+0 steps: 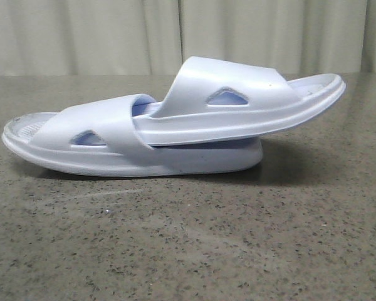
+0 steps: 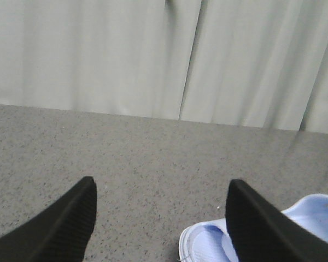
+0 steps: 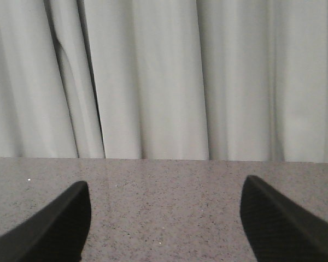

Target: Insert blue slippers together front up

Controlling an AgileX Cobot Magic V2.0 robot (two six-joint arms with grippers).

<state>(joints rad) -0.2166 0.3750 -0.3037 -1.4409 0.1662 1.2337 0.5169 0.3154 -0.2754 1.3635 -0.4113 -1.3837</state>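
The 2 blue slippers [image 1: 175, 125] sit nested mid-table [image 1: 188, 251], bare stone around; left gripper [image 2: 161, 218] and right gripper [image 3: 164, 218] both gape, empty.

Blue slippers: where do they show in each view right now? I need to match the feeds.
Front view: the blue slippers fill the middle, nested, one tucked under the other's strap.
Left wrist view: only one end peeks in beside the open left gripper.
Right wrist view: not in it; the right gripper is open over bare table.
Shared landmark: the pale curtain behind the speckled table.
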